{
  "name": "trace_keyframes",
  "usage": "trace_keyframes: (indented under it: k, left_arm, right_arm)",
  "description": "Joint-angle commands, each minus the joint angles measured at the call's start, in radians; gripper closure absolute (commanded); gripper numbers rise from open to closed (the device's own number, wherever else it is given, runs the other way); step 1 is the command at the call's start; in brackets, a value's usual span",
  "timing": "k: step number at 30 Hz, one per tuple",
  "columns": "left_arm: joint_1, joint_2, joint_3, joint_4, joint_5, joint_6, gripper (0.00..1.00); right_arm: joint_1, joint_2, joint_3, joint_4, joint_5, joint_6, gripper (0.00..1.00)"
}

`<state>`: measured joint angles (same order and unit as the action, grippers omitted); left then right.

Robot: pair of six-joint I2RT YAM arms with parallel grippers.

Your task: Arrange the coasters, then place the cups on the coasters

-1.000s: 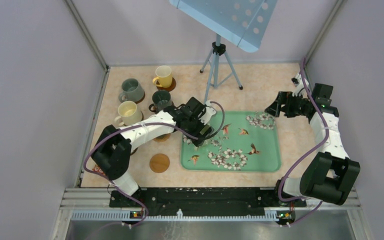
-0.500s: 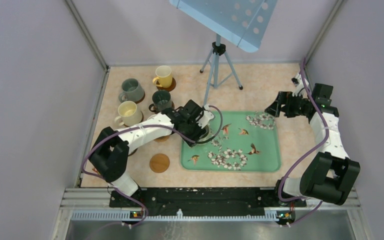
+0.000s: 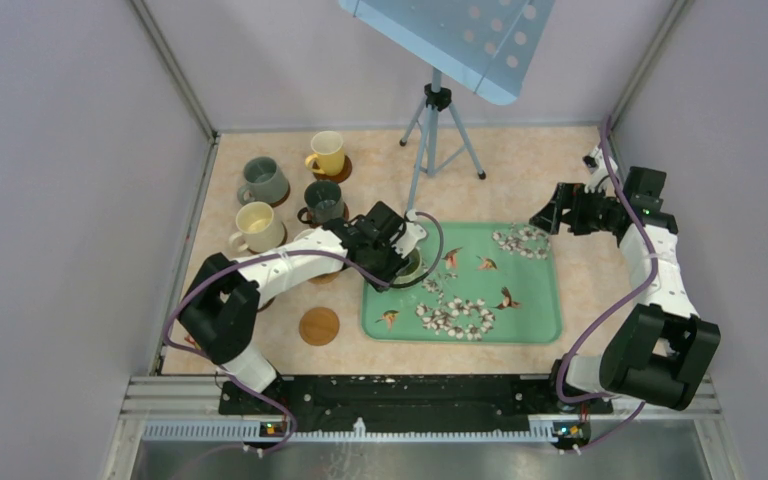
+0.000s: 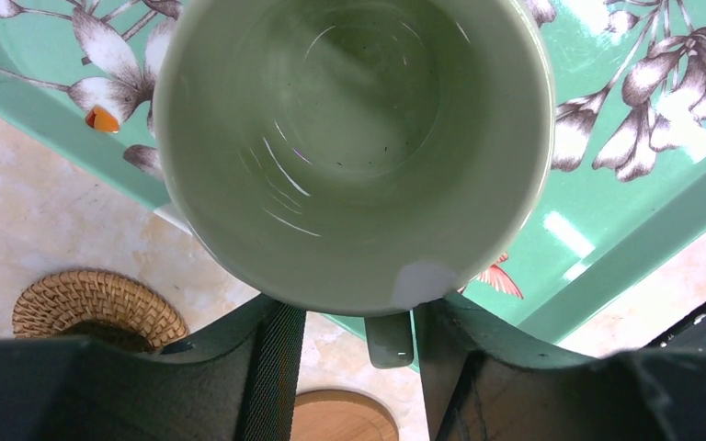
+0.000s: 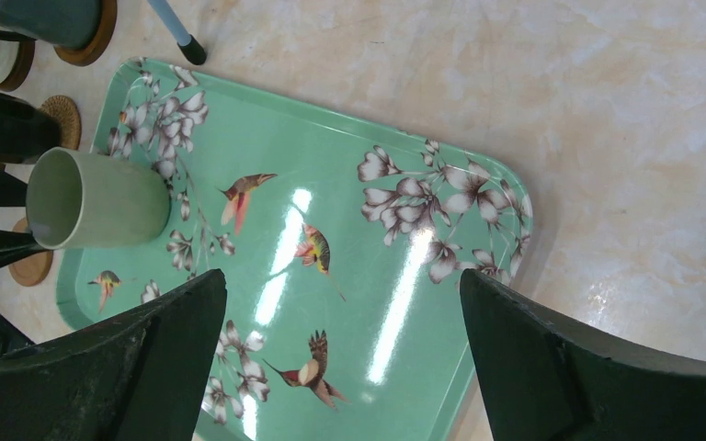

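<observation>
From above, the pale mug (image 3: 413, 267) stands at the tray's (image 3: 520, 336) left edge, a bare coaster (image 3: 319, 326) left of the tray. Left wrist: left fingers (image 4: 271, 367) straddle its handle (image 4: 389, 340), a gap showing, not clamped. Right wrist: right fingers (image 5: 147, 367) spread wide, holding nothing, over the tray.

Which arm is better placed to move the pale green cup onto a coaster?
Left. The left hand straddles the handle of the pale green cup, a bare coaster nearby. The right hand hangs open at the tray's opposite corner.
</observation>
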<state>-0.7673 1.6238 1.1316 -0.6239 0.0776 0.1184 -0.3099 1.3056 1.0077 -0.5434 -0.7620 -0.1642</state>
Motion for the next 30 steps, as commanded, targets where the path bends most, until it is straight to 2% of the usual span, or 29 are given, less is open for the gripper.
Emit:
trace_keyframes:
  k: [1,4,7,13,16,30]
  left_arm:
    - [0.002,0.002,-0.021,0.069,-0.002,0.002,0.49]
    - [0.003,0.000,-0.031,0.079,-0.005,0.010,0.50]
    - [0.009,-0.008,-0.040,0.090,-0.012,0.025,0.57]
    - [0.027,-0.047,-0.045,0.066,0.031,0.060,0.82]
    - [0.037,-0.091,-0.055,0.044,0.058,0.086,0.99]
    - [0.136,-0.351,-0.158,-0.081,0.307,0.259,1.00]
  right_arm:
    - [0.005,0.001,0.017,0.004,-0.011,-0.014,0.04]
    - [0.005,-0.001,0.016,0.004,-0.011,-0.014,0.04]
    - [0.005,-0.002,0.017,0.004,-0.010,-0.014,0.04]
    - [0.005,-0.001,0.016,0.005,-0.011,-0.014,0.04]
    - [0.005,0.001,0.016,0.006,-0.010,-0.014,0.04]
    - [0.005,0.009,0.014,0.008,-0.010,-0.017,0.04]
